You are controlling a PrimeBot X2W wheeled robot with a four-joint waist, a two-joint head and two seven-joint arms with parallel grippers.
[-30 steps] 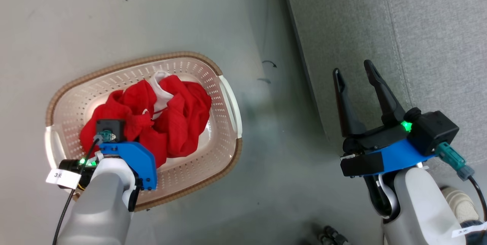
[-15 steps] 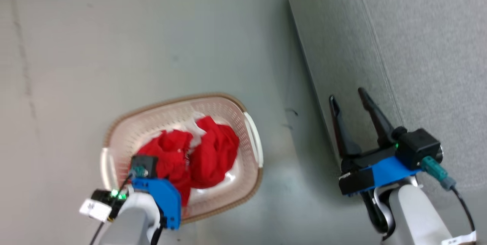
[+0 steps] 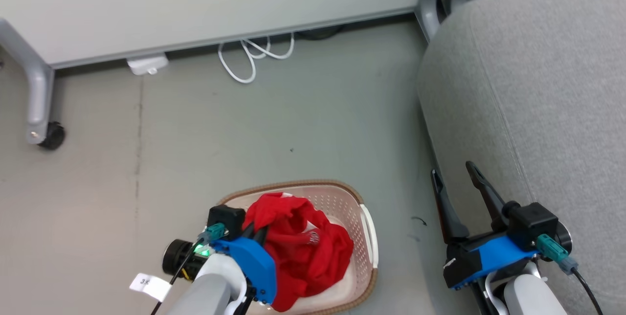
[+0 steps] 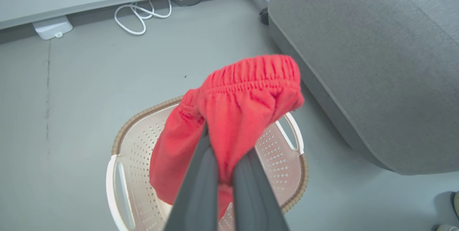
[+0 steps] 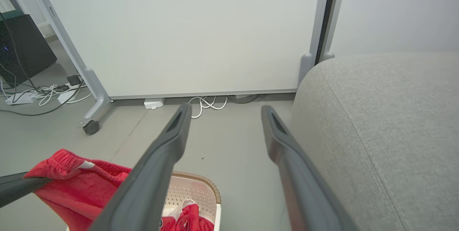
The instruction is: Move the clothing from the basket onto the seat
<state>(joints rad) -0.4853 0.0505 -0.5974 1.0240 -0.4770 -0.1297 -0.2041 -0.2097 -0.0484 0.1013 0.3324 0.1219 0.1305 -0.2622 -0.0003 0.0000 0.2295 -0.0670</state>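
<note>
A bright red garment of the clothing (image 4: 251, 91) hangs lifted above the basket (image 4: 132, 123), with my left gripper (image 4: 224, 145) shut on its bunched fabric below the elastic waistband. In the head view this clothing (image 3: 303, 251) drapes over the cream basket (image 3: 342, 190) beside my left gripper (image 3: 254, 234). More red cloth (image 5: 190, 220) lies inside the basket (image 5: 200, 184). The grey seat (image 3: 538, 109) rises at the right. My right gripper (image 3: 452, 169) stands open and empty beside the seat's edge, its fingers apart (image 5: 226, 109) next to the seat (image 5: 376, 116).
A white panel on grey wheeled legs stands behind, with a caster (image 3: 49, 135) at the left. White cables (image 3: 252, 56) and a white power block (image 3: 146, 64) lie on the grey floor under it. A dark box (image 5: 21, 44) stands far left.
The head camera has tilted up, so the whole picture shifted. My left gripper has lifted the red garment up out of the basket. The right gripper stays open.
</note>
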